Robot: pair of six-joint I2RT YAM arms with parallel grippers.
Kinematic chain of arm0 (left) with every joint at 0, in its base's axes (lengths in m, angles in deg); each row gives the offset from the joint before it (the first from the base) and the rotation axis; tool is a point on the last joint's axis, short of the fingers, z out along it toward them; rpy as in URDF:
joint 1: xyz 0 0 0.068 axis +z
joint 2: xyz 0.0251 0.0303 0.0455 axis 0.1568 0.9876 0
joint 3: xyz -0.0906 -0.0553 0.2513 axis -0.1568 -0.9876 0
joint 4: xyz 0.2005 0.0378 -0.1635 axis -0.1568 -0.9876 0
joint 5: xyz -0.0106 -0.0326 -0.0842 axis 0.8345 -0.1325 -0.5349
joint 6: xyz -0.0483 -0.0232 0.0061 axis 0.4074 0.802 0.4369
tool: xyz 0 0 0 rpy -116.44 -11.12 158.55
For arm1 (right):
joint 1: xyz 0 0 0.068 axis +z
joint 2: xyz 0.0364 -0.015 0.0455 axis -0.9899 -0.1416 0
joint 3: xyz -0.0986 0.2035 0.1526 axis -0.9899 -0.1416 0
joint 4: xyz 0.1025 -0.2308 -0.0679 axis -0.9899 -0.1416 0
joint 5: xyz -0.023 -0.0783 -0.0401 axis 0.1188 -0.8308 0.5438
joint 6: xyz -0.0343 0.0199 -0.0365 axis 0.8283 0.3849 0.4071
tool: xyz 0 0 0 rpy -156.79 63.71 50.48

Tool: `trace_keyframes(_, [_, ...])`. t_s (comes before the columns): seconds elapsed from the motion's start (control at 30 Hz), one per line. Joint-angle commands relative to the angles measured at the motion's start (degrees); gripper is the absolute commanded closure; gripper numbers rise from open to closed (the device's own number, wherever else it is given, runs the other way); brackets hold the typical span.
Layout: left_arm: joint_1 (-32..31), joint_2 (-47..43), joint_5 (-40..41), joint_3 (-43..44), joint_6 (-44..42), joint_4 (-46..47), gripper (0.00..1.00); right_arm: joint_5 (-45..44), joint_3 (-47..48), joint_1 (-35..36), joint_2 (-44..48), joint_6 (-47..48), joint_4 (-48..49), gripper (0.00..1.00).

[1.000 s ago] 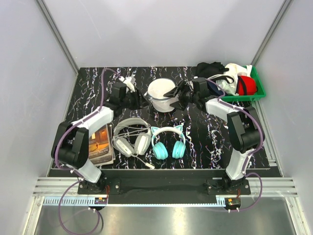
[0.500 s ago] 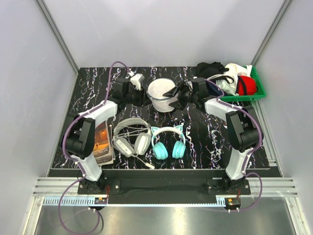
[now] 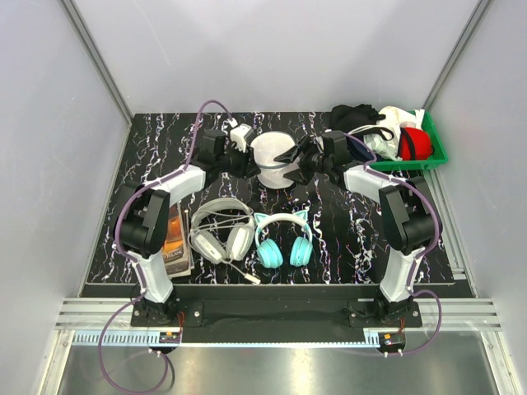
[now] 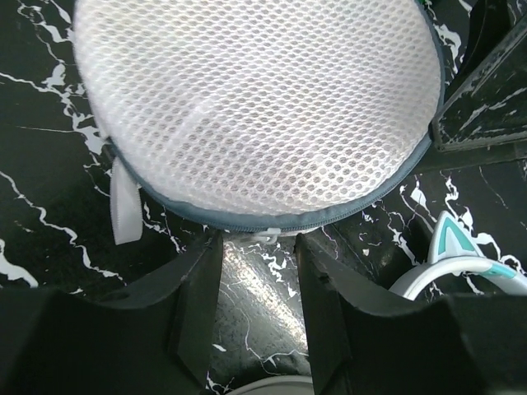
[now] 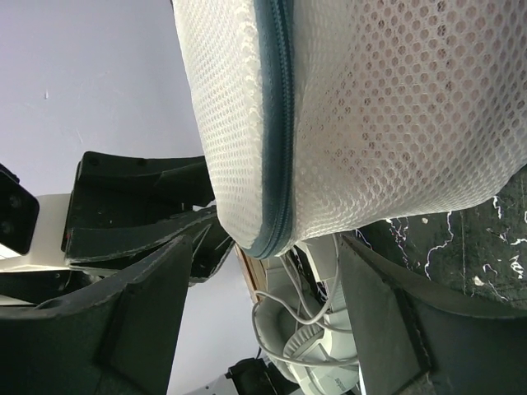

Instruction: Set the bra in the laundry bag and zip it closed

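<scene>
The laundry bag (image 3: pixel 270 156), a white mesh dome with a grey zipper rim, sits at the back middle of the table. My right gripper (image 3: pixel 295 159) is wide open around its right edge, one finger over the dome and one under it; the rim (image 5: pixel 276 164) runs down between the fingers. My left gripper (image 3: pixel 244 160) is at the bag's left side, open with nothing between the fingers. In the left wrist view the white zipper pull (image 4: pixel 265 237) lies just beyond its fingertips (image 4: pixel 216 247), on the rim of the bag (image 4: pixel 255 107). The bra is hidden.
White-grey headphones (image 3: pixel 221 232) and teal cat-ear headphones (image 3: pixel 284 239) lie in front of the bag. A book (image 3: pixel 171 234) lies by the left arm. A green bin (image 3: pixel 438 148) with red and black garments stands at the back right.
My left arm has swung right and back, up to the bag's left side, and its jaws have narrowed slightly. The right gripper and the bag have stayed put.
</scene>
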Motion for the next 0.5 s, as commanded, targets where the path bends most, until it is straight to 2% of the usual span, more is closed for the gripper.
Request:
trace_keyframes(0.0, [-1.0,1.3,1.3,3.1,-2.9,5.2,0.57,0.2,3.2,0.8,-0.7,-0.5,2.1,0.22])
trace_keyframes(0.23, [-1.6,2.7,4.6,4.8,-3.0,7.0,0.86,-0.9,4.3,1.6,-1.7,-0.8,0.8,0.23])
trace_keyframes(0.3, [-1.6,3.0,5.2,5.3,-3.0,6.1,1.00,-2.9,4.6,2.2,-1.7,-1.7,0.2,0.23])
trace_keyframes(0.47, [-2.3,1.8,3.6,3.7,-0.2,6.8,1.00,-8.3,4.9,4.0,-1.9,-5.5,-1.0,0.24])
